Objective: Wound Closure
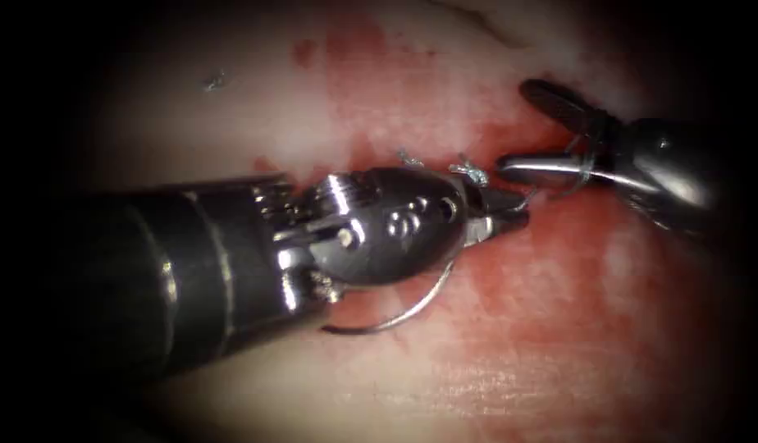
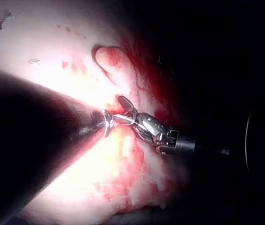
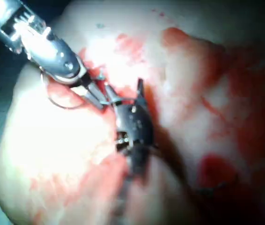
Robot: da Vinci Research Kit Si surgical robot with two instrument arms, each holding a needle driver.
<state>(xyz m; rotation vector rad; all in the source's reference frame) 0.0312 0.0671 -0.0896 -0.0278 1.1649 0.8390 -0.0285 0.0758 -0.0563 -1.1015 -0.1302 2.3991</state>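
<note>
My left tool (image 1: 510,220) comes in from the left. Its jaws are shut on the thread (image 1: 524,199) just below a tied knot (image 1: 471,171) on the cut. The curved needle (image 1: 395,316) hangs under this tool, out of the tissue (image 1: 559,344), with its tail end up by the jaws. My right tool (image 1: 517,127) stands open to the right of the knot. Thread is looped around its lower jaw, and nothing is gripped. In the right wrist view the needle (image 3: 57,102) curves below the left tool (image 3: 92,93), clear of the right tool (image 3: 123,93).
Red fluid (image 1: 379,74) stains the tissue around the cut. A short cut thread end (image 1: 408,157) sticks up beside the knot, and a loose scrap (image 1: 214,80) lies far to the upper left. The left tool's thick shaft (image 1: 149,279) covers the lower left.
</note>
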